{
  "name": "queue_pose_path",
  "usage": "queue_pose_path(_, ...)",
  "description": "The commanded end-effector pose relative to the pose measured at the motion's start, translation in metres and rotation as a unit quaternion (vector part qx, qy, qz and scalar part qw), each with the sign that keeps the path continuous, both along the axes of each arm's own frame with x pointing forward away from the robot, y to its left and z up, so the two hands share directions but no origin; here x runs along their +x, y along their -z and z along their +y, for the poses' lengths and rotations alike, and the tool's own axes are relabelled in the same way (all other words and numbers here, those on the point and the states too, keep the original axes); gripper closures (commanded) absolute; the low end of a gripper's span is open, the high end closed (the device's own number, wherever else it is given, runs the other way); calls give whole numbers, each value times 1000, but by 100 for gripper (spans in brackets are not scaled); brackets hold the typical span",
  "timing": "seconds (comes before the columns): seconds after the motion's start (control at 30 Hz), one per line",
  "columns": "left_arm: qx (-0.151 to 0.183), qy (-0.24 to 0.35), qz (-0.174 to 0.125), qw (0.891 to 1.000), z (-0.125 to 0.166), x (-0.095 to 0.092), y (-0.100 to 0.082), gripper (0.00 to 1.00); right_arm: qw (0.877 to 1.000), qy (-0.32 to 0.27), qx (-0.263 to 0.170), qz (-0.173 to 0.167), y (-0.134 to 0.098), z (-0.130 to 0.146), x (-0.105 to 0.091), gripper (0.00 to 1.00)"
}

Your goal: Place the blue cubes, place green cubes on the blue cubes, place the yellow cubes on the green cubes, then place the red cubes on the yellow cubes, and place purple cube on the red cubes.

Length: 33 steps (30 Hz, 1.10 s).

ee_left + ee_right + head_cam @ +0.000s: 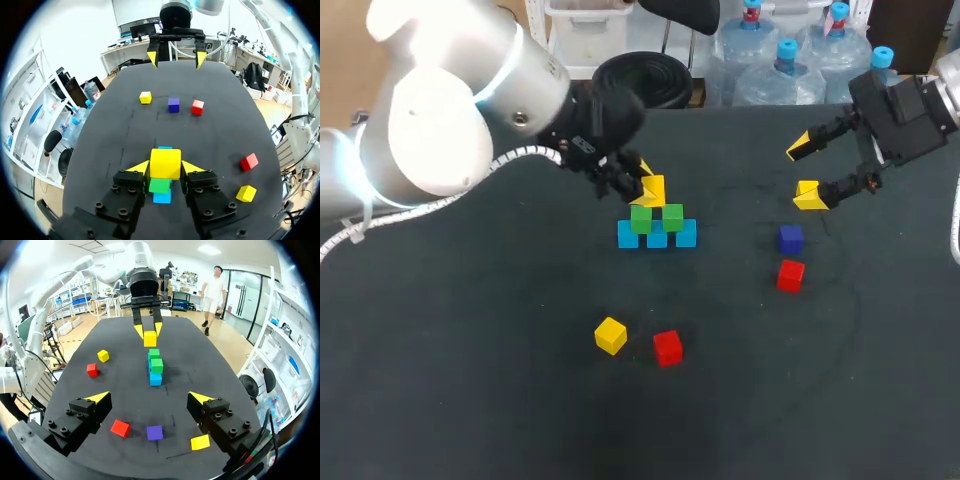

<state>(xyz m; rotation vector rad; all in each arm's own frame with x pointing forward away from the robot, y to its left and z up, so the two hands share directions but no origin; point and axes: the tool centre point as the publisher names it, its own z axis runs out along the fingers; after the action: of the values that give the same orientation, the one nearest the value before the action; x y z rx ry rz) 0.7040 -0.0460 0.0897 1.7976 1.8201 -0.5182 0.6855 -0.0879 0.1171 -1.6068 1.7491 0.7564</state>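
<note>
Three blue cubes (657, 237) stand in a row mid-table with two green cubes (641, 218) on them. My left gripper (645, 187) is shut on a yellow cube (165, 163), held right above the green cubes (159, 185); contact cannot be made out. My right gripper (805, 172) hangs open and empty at the back right, above another yellow cube (200, 442). Near it lie the purple cube (791, 239) and a red cube (790, 274). A third yellow cube (611, 335) and a second red cube (667, 347) lie at the front.
My left arm's thick white body and its cable (450, 110) hang over the table's back left. The dark table top (470, 380) runs wide at the front left.
</note>
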Motion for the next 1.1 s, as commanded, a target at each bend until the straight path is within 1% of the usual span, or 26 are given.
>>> queue_pose_path(0.03, 0, 4, 4, 1000, -6, 9, 5, 100, 1000, 0, 1, -1, 1, 0, 0, 0)
queue_pose_path(0.43, 4, 8, 18, 1000, -7, 12, 20, 100, 1000, 0, 1, -1, 1, 0, 0, 0)
queue_pose_path(0.83, 7, 4, 27, 1000, -6, 14, 27, 100, 1000, 0, 1, -1, 1, 0, 0, 0)
queue_pose_path(1.1, 10, 3, 29, 1000, -5, 16, 28, 100, 1000, 0, 1, -1, 1, 0, 0, 0)
